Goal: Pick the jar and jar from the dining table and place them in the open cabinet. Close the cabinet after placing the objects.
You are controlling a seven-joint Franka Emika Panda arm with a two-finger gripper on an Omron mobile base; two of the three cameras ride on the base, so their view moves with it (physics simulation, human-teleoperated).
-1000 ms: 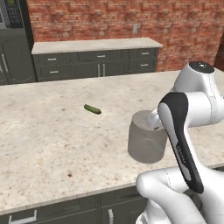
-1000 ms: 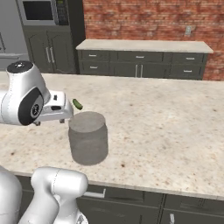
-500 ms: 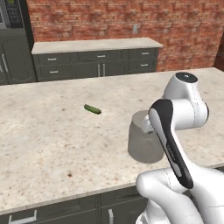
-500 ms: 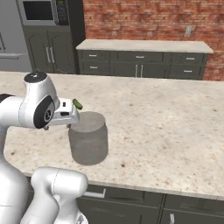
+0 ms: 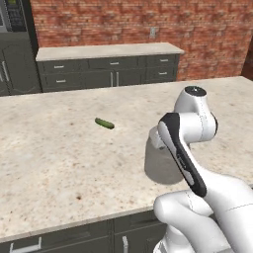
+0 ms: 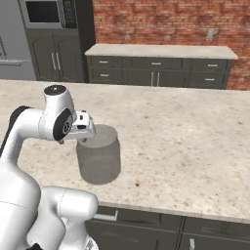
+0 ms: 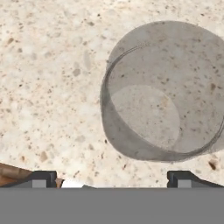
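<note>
The grey frosted jar (image 6: 98, 159) is standing upright on the near part of the desk (image 6: 185, 132), close to its front edge, which is putting it within easy reach of the arm. The hand (image 6: 86, 128) is hovering just above the jar's left rim with its fingers spread wide and nothing between them, and the hand view is looking straight down past the fingertips (image 7: 43, 179) into the jar's mouth, which is lying off to one side rather than centred. That offset is suggesting the hand is lining up over the wall for a rim grasp, judging by the jar's width. A small green pickle (image 5: 104, 123) is lying farther back on the left, well apart.
</note>
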